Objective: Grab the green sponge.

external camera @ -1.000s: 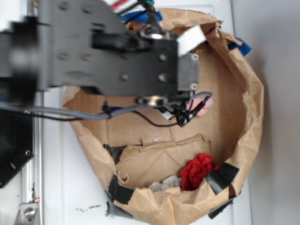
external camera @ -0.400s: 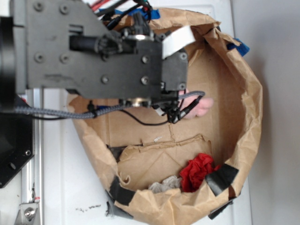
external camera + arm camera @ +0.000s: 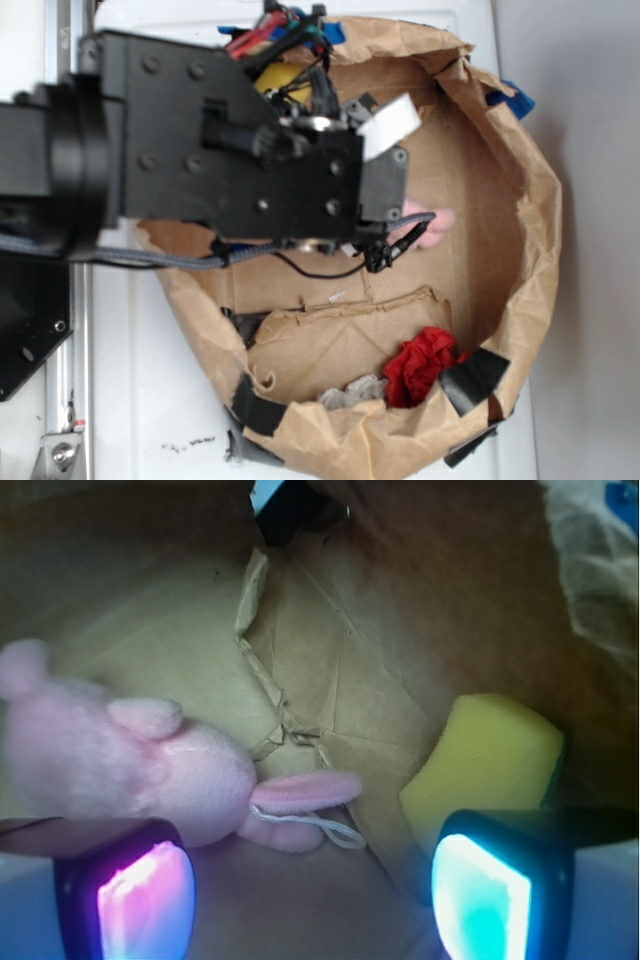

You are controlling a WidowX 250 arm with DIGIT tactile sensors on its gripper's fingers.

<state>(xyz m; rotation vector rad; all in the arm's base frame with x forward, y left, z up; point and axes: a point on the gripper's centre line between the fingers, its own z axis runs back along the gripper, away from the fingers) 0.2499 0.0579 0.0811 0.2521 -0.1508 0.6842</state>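
The green sponge is a yellow foam block with a dark green layer along its right edge. It leans on the brown paper wall just beyond my right fingertip. My gripper is open, and the bunny's ear and string loop reach over the paper between its glowing pads. The right pad sits just below the sponge, and I cannot tell if they touch. In the exterior view a yellow strip of the sponge peeks out above the black arm, which hides the fingers.
A pink plush bunny lies beyond my left pad, one ear and a string loop reaching toward the middle; it also shows past the arm. A red ruffled cloth and grey scrap lie by the paper bag's near wall.
The arm has shifted down and turned a little over the bag's upper left part, and a yellow strip of the sponge now shows above it. Bunny and red cloth have not moved.
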